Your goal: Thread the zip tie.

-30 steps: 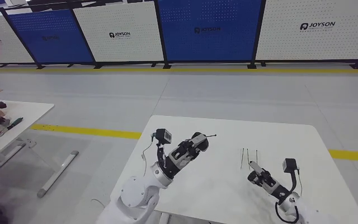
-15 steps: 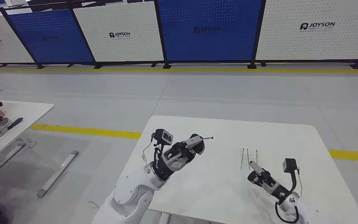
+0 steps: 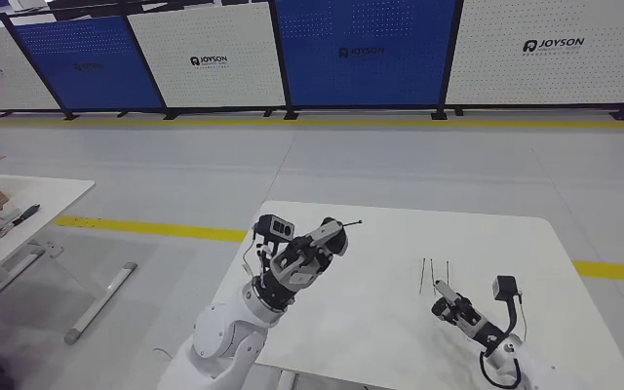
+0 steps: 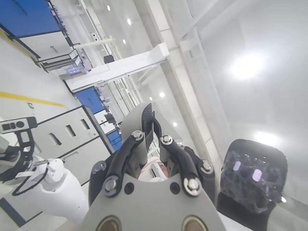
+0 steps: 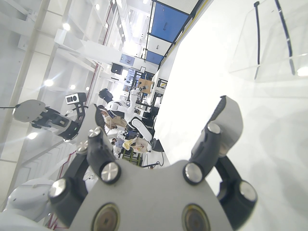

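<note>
My left gripper [image 3: 334, 231] is raised above the left part of the white table [image 3: 390, 331], shut on a thin black zip tie [image 3: 353, 223] whose free end sticks out to the right. In the left wrist view its pads [image 4: 147, 123] are pressed together, pointing up at the ceiling. The right wrist view shows that gripper [image 5: 24, 112] off to the side with the tie's end [image 5: 6, 107] poking out. My right gripper [image 3: 439, 289] rests low near the table's front right, open and holding nothing [image 5: 160, 106].
Three spare black zip ties [image 3: 434, 275] stand side by side just beyond my right gripper; two of them [image 5: 258, 32] lean on a clear plastic stand [image 5: 264, 72]. Another white table [image 3: 39, 200] stands far left across the floor.
My left arm has swung left and slightly back, carrying the zip tie with it. The right arm and the spare ties have stayed put.
</note>
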Controlling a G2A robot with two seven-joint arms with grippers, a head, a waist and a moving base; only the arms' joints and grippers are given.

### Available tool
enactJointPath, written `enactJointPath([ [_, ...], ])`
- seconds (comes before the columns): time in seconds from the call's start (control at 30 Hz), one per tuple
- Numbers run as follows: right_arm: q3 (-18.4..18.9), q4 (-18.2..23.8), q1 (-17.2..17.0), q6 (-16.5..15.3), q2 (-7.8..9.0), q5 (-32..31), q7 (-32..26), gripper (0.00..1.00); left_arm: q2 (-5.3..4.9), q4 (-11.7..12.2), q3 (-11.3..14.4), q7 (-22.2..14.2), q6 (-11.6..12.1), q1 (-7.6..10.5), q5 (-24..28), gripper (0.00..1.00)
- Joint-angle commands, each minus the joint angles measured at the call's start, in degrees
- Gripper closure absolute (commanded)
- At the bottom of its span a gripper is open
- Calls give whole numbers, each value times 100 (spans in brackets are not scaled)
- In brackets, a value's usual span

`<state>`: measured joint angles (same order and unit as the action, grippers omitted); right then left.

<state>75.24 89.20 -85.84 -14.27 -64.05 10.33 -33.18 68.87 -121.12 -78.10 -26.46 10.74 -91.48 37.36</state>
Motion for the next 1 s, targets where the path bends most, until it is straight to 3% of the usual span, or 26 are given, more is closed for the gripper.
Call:
enactJointPath([
  [0.0,0,0,0,0,0,0,0,0,-5,117,60,-12,-88,37,-199,100],
  [0.1,0,0,0,0,0,0,0,0,-14,341,134,31,-60,115,-767,100],
  [0.3,0,0,0,0,0,0,0,0,-15,959,404,-4,-187,272,-1291,100],
  [0.43,0,0,0,0,0,0,0,0,-28,1618,509,6,-346,421,-1743,100],
  [0.53,0,0,0,0,0,0,0,0,-31,1968,567,89,-399,505,-1998,100],
  [0.6,0,0,0,0,0,0,0,0,-38,2209,637,67,-623,542,-2151,100],
  [0.97,0,0,0,0,0,0,0,0,-43,2223,651,49,-676,573,-2230,100],
])
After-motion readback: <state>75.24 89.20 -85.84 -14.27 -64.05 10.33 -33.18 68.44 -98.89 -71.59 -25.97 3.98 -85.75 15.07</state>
